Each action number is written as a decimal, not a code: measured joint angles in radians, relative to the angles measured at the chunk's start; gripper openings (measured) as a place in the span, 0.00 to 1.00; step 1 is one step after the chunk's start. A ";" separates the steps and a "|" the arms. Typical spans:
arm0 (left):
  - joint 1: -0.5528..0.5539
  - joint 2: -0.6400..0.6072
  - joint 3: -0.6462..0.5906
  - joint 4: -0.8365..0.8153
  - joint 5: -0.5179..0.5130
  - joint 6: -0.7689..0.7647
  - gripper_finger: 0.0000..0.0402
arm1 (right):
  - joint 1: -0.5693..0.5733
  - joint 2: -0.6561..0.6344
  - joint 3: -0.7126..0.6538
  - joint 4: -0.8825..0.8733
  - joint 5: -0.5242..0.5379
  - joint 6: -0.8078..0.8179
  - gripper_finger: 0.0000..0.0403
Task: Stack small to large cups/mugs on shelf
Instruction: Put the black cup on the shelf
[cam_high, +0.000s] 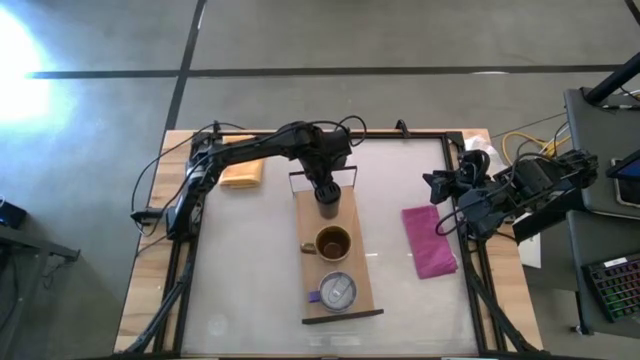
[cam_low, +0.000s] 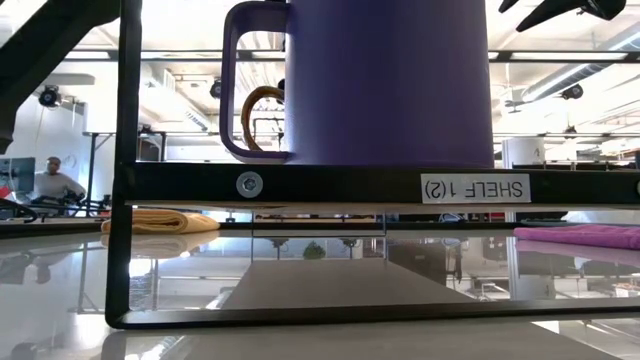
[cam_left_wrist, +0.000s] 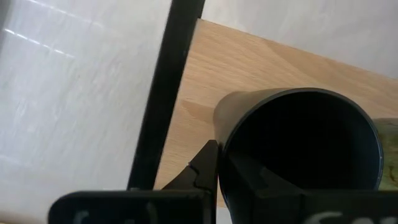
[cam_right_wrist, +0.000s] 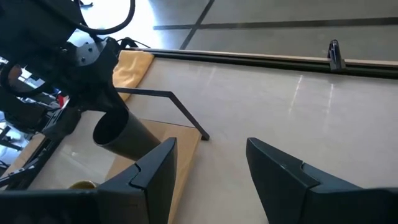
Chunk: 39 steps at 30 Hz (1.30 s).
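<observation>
The light-wood shelf (cam_high: 362, 262) runs from the table's middle toward its near edge. My left gripper (cam_high: 327, 188) is over the shelf's far end, shut on the small black cup (cam_left_wrist: 298, 143), which the right wrist view shows tilted (cam_right_wrist: 121, 140). The brown mug (cam_high: 333, 243) stands upright mid-shelf. The purple mug stands at the near end and fills the low view (cam_low: 390, 80). My right gripper (cam_right_wrist: 211, 168) waits open above the table's right edge (cam_high: 440, 205). My left gripper holds the black cup by its wall just below the rim (cam_left_wrist: 222, 155), one finger (cam_left_wrist: 205, 167) outside and the other finger (cam_left_wrist: 258, 182) inside the opening. The cup leans, mouth turned toward the wrist. Whether its base touches the shelf cannot be told.
An orange cloth (cam_high: 242, 172) lies at the table's far left, beside the left arm. A magenta cloth (cam_high: 430, 240) lies right of the shelf. The shelf's dark metal frame (cam_left_wrist: 165, 99) rises at its far end next to the cup. A person sits in the room behind (cam_low: 55, 180).
</observation>
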 joint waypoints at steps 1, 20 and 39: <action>-0.002 0.000 0.000 0.000 0.000 0.000 0.00 | 0.000 0.000 0.000 0.000 0.000 0.000 0.46; -0.016 0.000 0.000 -0.016 0.014 -0.002 0.00 | 0.000 0.000 0.000 -0.016 -0.004 0.019 0.46; -0.020 0.000 0.000 -0.012 0.013 0.002 0.05 | 0.000 0.000 0.000 -0.019 -0.004 0.013 0.46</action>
